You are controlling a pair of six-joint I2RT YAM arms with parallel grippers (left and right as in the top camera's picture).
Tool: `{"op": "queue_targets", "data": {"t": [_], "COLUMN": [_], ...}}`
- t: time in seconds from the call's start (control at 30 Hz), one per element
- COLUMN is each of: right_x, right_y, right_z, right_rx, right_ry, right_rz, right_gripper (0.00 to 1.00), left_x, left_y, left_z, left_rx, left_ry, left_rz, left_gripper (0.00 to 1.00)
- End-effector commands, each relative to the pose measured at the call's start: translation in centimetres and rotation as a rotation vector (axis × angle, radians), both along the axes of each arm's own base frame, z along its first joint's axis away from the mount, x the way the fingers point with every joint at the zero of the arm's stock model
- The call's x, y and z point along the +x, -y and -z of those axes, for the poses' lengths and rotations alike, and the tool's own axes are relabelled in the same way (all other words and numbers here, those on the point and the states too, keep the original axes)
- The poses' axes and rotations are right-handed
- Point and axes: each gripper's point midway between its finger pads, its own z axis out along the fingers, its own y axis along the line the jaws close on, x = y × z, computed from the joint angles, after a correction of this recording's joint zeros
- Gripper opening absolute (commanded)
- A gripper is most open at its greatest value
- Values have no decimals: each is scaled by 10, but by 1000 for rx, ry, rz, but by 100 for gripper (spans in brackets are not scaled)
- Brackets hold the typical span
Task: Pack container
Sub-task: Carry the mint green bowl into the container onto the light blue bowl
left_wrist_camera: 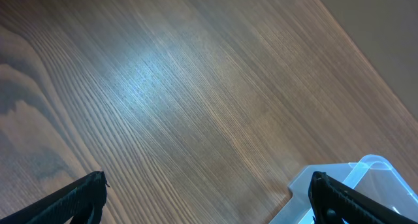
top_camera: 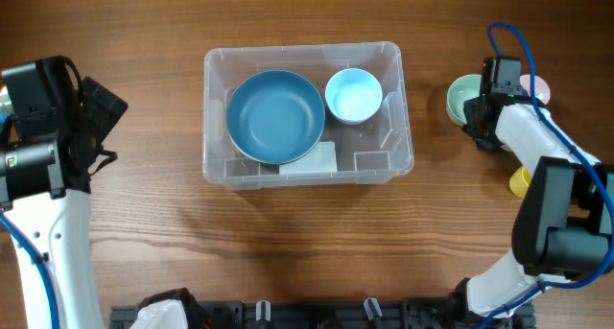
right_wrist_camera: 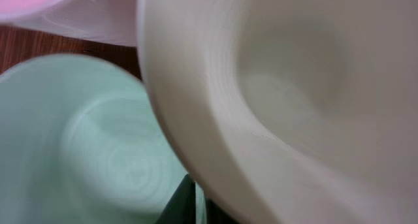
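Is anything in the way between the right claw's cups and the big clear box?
Nothing visible. Only bare table lies between the mint cup by the right claw and the container. Inside it, a big blue bowl and a small blue bowl take up much room.

The jaws stand wide apart above the wood-grain desk (left_wrist_camera: 196, 87). One corner of the clear container (left_wrist_camera: 372, 168) shows at lower right, beside one jaw.

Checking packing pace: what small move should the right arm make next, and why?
Probably lift straight up a little. The right gripper looks almost shut on the mint bowl at its rim, with the cream bowl and pink bowl crowding it; rising first should clear them before heading to the container.
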Motion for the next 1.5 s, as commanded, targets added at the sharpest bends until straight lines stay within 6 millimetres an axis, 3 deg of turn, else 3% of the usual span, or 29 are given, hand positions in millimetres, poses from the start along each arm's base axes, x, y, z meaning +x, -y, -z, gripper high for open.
{"op": "queue_targets", "data": {"t": [0.0,0.23,0.47,0.77,0.97,1.07,1.23,1.47], "right_x": [-1,5,19,38,40,34,25,24], "right_y": [5,3,-2,-31,-92,-115,-155,-194], "right_z": [2,-11,-47,-139,-212,-231,-236,-215], "right_rx": [-36,-75,-143,-300,-444,-478,-475,-444], "right_ry": [-26,-18,52,257,426,469,495,465], "right_rz": [-33,-133,-258,-484,-815,-893,-1019,-1122], "right_gripper": [7,5,4,4,4,4,4,4], "left_x": [0,0,0,0,0,0,0,0], "left_y": [-2,-2,-2,-2,-2,-2,-2,-2], "left_z": [-8,-8,-8,-8,-8,-8,-8,-8], "left_rx": [5,5,5,5,5,5,5,5], "left_ry": [22,22,22,22,21,22,22,22], "left_rz": [-9,-9,-9,-9,-9,-9,-9,-9], "left_gripper": [100,100,100,100,100,100,100,100]}}
